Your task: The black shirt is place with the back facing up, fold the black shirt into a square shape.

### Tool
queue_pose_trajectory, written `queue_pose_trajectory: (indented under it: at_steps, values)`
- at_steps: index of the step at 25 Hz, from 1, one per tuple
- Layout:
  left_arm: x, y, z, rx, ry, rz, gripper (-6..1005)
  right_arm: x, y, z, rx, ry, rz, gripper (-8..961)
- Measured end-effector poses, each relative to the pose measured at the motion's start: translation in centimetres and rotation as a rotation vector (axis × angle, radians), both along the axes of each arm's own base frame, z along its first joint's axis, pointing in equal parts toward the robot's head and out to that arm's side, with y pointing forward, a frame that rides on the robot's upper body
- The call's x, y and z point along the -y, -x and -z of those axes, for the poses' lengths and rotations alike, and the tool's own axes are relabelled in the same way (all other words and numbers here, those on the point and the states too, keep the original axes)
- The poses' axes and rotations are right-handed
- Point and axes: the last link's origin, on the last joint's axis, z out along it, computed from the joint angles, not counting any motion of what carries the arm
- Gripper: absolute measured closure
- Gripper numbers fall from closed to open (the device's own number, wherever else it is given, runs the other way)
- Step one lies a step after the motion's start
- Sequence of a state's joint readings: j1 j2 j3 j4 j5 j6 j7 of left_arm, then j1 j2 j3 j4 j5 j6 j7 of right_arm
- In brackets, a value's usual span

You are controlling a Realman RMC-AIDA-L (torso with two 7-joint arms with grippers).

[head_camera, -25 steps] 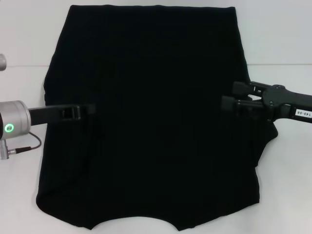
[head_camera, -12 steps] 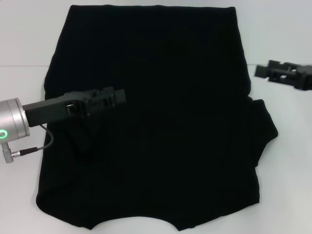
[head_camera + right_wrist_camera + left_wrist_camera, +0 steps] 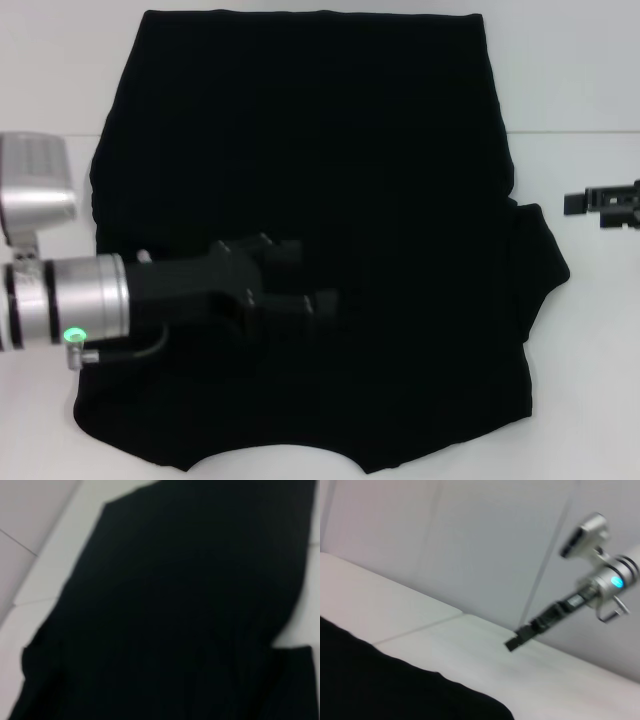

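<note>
The black shirt (image 3: 320, 200) lies spread flat on the white table (image 3: 580, 90), directly beneath the left gripper (image 3: 300, 290), which reaches over its near-left part; that pincer is open and grips no cloth. The likely risk is bunching rather than a clean fold. The right gripper (image 3: 600, 205) hangs off the shirt's right edge.

Left arm (image 3: 70, 305) — silver cylinder, green light, black cable.

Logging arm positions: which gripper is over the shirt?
The left gripper, over the black shirt; the right gripper is beside it, over the white table.
</note>
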State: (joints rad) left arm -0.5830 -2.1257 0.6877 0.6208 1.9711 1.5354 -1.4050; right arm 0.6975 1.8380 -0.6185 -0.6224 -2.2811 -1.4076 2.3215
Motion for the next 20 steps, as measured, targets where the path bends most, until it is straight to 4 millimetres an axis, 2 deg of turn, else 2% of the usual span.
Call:
queue_pose_trajectory:
  at_steps: [6,12,20]
  values:
    - [0.4,-0.3,1.3,-0.056,0.028,0.064,36,0.0,-0.7,2.1,0.094,0.057,0.074,67]
    - [0.3,-0.3,1.5,-0.065,0.024,0.060,37,0.3,-0.7,4.1,0.109,0.098,0.087,67]
    - [0.1,-0.1,1.4,-0.078,0.009,0.049,38,0.9,-1.3,5.3,0.090,0.124,0.124,68]
